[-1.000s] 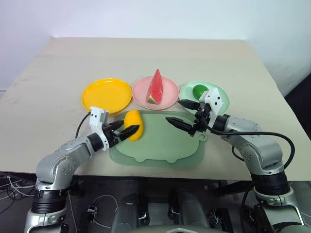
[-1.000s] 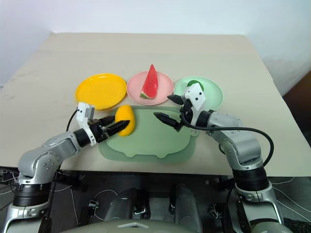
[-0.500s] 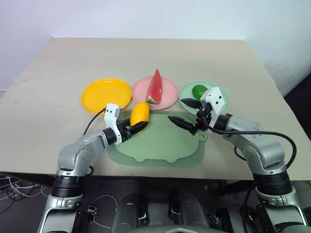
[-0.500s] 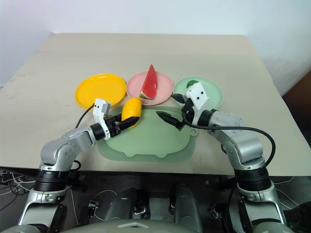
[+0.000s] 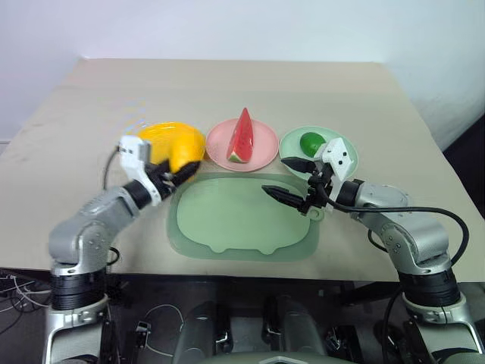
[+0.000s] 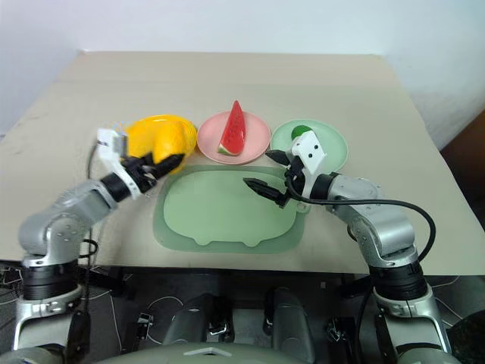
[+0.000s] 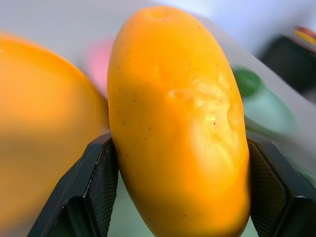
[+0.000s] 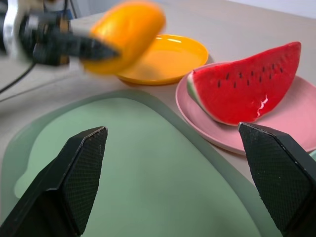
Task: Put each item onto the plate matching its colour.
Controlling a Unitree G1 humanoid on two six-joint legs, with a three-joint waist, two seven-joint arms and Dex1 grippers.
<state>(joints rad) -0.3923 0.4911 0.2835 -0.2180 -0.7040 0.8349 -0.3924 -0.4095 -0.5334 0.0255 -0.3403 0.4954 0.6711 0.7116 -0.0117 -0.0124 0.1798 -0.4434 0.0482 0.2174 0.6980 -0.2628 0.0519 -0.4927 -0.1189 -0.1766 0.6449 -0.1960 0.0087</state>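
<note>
Left claw (image 5: 176, 171) carried gripped mango (image 5: 180, 152) from mat (image 5: 242, 220) to yellow plate (image 5: 155, 133) edge; right claw (image 5: 292, 180) open.

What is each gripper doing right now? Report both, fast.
Left gripper: shut on the mango.
Right gripper: open, holding nothing.

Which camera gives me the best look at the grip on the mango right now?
The left wrist view: the mango sits close up between both fingers of the left hand. The eye views show it small, over the yellow plate; the right wrist view shows it blurred.
</note>
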